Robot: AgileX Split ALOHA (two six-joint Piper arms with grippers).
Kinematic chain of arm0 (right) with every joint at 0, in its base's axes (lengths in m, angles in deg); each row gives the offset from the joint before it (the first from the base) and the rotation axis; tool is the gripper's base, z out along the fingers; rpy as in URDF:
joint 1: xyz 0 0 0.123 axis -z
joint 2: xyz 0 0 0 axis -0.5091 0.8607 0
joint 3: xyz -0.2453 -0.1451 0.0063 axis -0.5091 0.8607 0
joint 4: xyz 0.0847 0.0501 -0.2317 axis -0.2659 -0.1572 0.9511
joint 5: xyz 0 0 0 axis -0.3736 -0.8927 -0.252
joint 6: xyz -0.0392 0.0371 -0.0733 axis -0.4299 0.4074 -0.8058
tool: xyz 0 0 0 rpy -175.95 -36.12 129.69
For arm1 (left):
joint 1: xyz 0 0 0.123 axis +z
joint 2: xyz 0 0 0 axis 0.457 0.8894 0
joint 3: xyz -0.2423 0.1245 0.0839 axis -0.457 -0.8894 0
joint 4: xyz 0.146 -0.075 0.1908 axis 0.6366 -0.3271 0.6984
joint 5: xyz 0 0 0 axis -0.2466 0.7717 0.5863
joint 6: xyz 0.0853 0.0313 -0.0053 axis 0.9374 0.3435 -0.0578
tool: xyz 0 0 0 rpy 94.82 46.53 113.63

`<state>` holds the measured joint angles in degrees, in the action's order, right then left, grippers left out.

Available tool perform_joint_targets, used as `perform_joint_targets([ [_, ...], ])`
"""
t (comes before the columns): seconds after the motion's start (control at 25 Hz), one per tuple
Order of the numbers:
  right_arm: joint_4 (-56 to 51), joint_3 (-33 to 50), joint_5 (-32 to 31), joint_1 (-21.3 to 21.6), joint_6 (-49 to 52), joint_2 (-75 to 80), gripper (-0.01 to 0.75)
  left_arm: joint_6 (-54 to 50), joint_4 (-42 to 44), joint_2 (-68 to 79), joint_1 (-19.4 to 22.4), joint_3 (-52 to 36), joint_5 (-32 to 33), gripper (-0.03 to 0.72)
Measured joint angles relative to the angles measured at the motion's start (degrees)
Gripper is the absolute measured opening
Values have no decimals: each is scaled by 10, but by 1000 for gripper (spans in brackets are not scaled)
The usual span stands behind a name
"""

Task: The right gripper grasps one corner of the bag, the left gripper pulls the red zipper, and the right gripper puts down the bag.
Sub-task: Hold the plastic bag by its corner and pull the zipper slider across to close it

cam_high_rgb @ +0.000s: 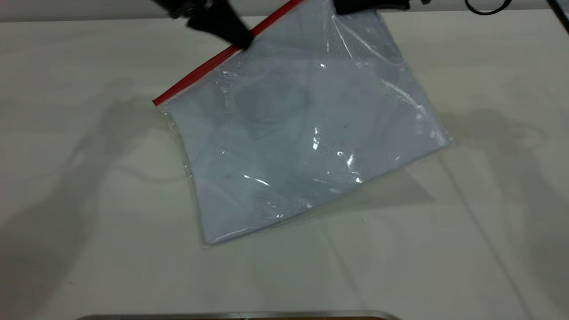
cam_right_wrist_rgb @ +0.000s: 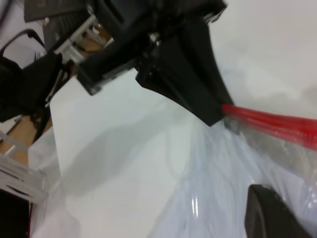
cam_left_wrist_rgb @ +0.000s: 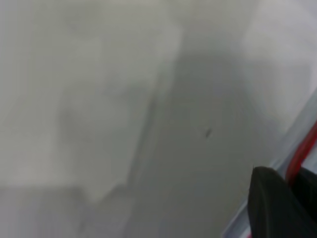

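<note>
The bag [cam_high_rgb: 302,133], a clear pouch with pale blue-white sheets, hangs tilted, its lower corner resting on the table. The red zipper [cam_high_rgb: 200,73] runs along its upper left edge. My right gripper [cam_high_rgb: 355,9], at the top edge of the exterior view, is shut on the bag's upper corner at the end of the red strip. My left gripper [cam_high_rgb: 243,42] is shut on the red zipper partway along it. In the left wrist view the red zipper [cam_left_wrist_rgb: 302,151] passes between its dark fingers [cam_left_wrist_rgb: 272,203]. The right wrist view shows the left gripper [cam_right_wrist_rgb: 215,116] pinching the red zipper [cam_right_wrist_rgb: 277,124].
The pale table [cam_high_rgb: 66,178] lies all around the bag. A black cable loop [cam_high_rgb: 486,6] hangs at the top right. A metal edge [cam_high_rgb: 240,314] runs along the near side of the table. Rig frame parts [cam_right_wrist_rgb: 15,163] show in the right wrist view.
</note>
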<state>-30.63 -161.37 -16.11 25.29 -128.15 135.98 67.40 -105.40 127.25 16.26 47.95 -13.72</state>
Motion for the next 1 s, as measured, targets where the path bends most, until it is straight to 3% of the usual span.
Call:
perform_joint_targets([
  [0.72, -30, 0, -12, 36, -14, -8, 33, -187, 271, 5, 70, -2, -16, 92],
  [1.0, -6, 0, 18, 37, -16, 2, 33, -194, 239, 2, 79, -3, -13, 132],
])
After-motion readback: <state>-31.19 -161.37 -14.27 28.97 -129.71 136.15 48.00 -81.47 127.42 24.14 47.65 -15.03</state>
